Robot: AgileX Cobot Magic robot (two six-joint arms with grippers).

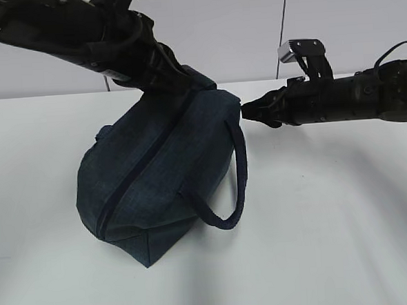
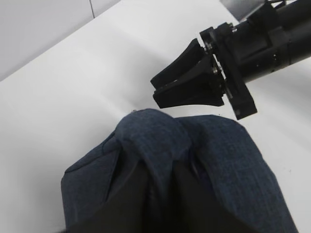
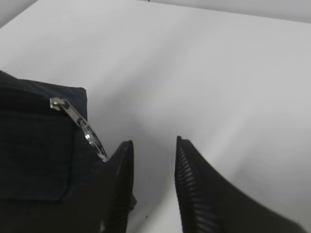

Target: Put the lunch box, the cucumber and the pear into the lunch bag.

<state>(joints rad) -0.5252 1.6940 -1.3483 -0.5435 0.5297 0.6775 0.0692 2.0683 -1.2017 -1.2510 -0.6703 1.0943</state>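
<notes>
While left gripper (image 1: 175, 81) pinches lunch bag (image 1: 156, 166) end, right gripper (image 1: 246, 112) parted, empty, beside zip pull (image 3: 80, 127).

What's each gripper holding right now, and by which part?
The left gripper pinches a fold of fabric at the end of the lunch bag. The right gripper is open beside the zip pull, holding nothing.

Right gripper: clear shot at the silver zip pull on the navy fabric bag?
Probably yes. The right gripper has its jaws apart beside the silver zip pull on the navy fabric lunch bag, nothing between them.
</notes>
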